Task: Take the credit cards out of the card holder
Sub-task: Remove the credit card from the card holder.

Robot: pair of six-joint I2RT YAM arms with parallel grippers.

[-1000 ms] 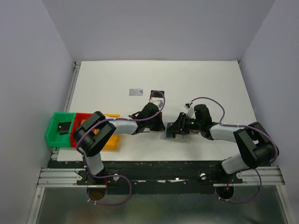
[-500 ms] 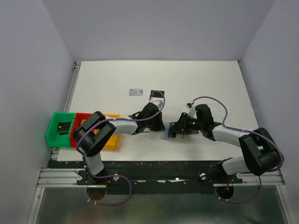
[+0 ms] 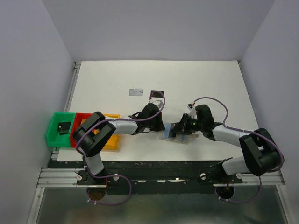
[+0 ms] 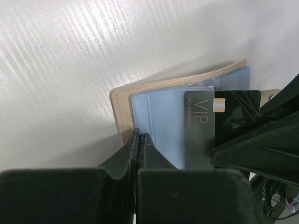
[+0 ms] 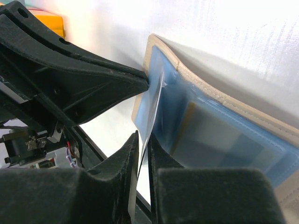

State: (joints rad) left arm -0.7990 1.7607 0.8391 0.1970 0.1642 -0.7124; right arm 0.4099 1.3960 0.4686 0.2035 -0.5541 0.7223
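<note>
The card holder (image 3: 175, 134) lies open on the table, tan outside (image 4: 122, 95) and blue sleeves inside (image 5: 224, 140). My left gripper (image 4: 138, 135) is shut, its tips resting on the holder's left edge (image 3: 162, 127). A black credit card (image 4: 219, 119) marked VIP sticks partway out of a sleeve. The right gripper (image 5: 144, 140) has narrowed onto this card's edge (image 5: 154, 107), which runs between its fingers. Another card shows pale through the right sleeve (image 5: 210, 135). A silver-grey credit card (image 3: 136, 92) and a black one (image 3: 158, 94) lie farther back on the table.
Green (image 3: 52, 130), red (image 3: 79, 119) and yellow (image 3: 112, 142) bins stand at the left edge of the table. A small black chunky object (image 3: 61, 127) sits in the green bin. Both arms meet over the holder near the front middle.
The right gripper's jaws have closed in onto the black card, and its arm has shifted slightly right. The left gripper stays shut in the same place.
</note>
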